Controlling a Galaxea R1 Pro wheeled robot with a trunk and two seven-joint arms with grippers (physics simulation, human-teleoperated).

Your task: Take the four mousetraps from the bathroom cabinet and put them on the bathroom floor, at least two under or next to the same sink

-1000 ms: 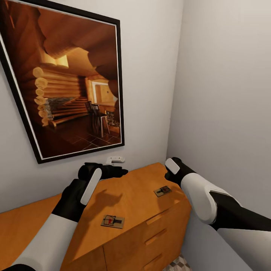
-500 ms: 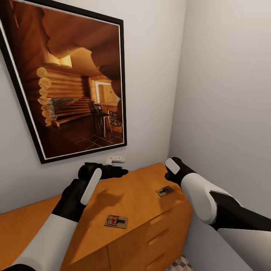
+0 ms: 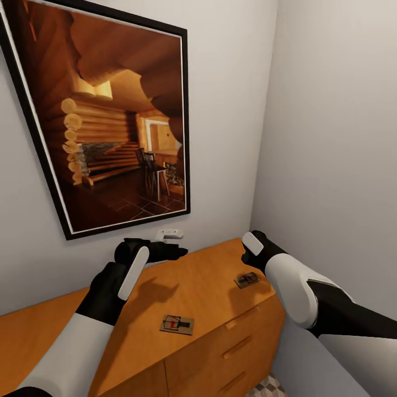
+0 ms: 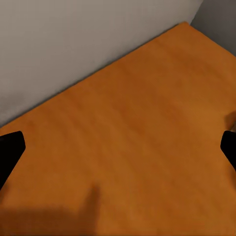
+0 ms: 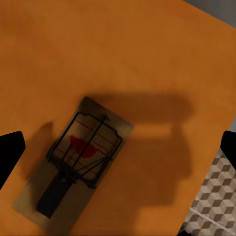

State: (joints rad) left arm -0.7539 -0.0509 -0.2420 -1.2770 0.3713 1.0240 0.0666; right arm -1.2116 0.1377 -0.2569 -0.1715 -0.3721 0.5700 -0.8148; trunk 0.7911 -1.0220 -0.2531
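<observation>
Both arms are hovering over the cabinet (image 3: 209, 286), and 2 mousetraps are lying flat on its orange-brown top. The right gripper (image 5: 118, 147) is hanging directly above one mousetrap (image 5: 73, 167), its dark fingertips (image 5: 10, 147) standing wide apart at either side and gripping nothing; that trap is sitting in the gripper's shadow, just short of the cabinet's front edge, beyond which the bathroom floor (image 5: 209, 196) is showing far below. In the head view the same trap (image 3: 246, 279) is lying just beside the right wrist, near the cabinet's corner and the side wall (image 3: 331, 138). The left gripper (image 4: 118, 147) is spread wide too, empty, with bare wood beneath it and the back wall (image 4: 73, 39) close ahead. The second mousetrap (image 3: 177, 324) is resting nearer the front edge, well behind the left gripper. A framed picture (image 3: 105, 116) is hanging just beyond that gripper.
</observation>
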